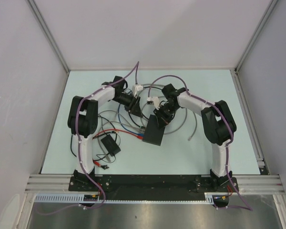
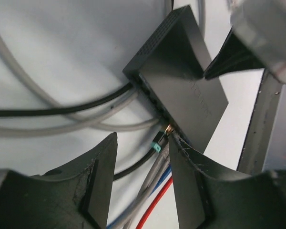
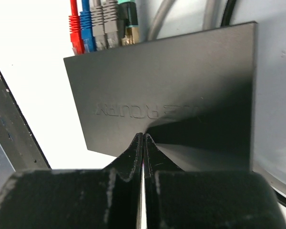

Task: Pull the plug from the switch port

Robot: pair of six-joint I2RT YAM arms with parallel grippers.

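The flat dark grey switch (image 1: 152,133) lies mid-table. Its port row (image 2: 155,100) faces my left gripper. Red (image 3: 76,28), blue (image 3: 86,26), two grey (image 3: 105,23) and a teal-tipped black plug (image 3: 129,19) sit in the ports. My left gripper (image 2: 144,143) is open, with the grey, blue and red cables running between its fingers and the teal plug (image 2: 157,146) just beyond its tips. My right gripper (image 3: 144,139) is shut and empty, its tips resting on the switch's top face (image 3: 171,90). It also shows in the left wrist view (image 2: 229,59).
A smaller black box with thin wires (image 1: 108,143) lies front left. Grey and black cables (image 2: 47,112) loop across the table behind the switch. Two white camera mounts sit on my wrists. A loose grey cable end (image 1: 190,138) is at the right.
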